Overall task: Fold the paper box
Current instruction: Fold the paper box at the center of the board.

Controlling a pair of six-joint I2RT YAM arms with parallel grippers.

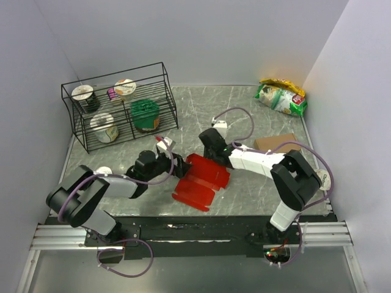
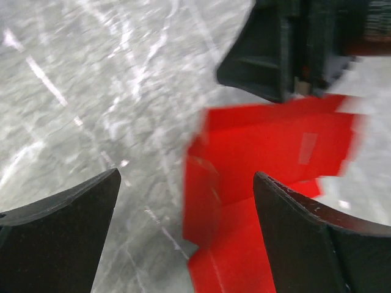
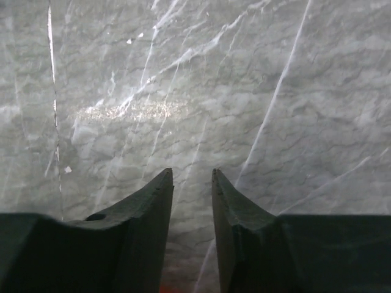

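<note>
At the centre of the overhead frame, the bright red creased card paper box [image 1: 201,180] is laid partly unfolded on the grey marbled tabletop [image 1: 201,110]. The left gripper [image 2: 186,177] is spread wide at its left edge, nothing clasped. The right gripper [image 3: 191,174] is set by its upper edge, jaws narrowly parted over bare tabletop. A black wire basket [image 1: 113,74] is seen upper left.

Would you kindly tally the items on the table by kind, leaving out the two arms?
Red paper box: 1
Brown cardboard box: 1
Wire rack: 1
Cups and tubs in the rack: 4
Small purple item in the rack: 1
Snack bags, apparently one green and one yellow: 2
Round tubs outside the rack: 2
Total: 12
</note>
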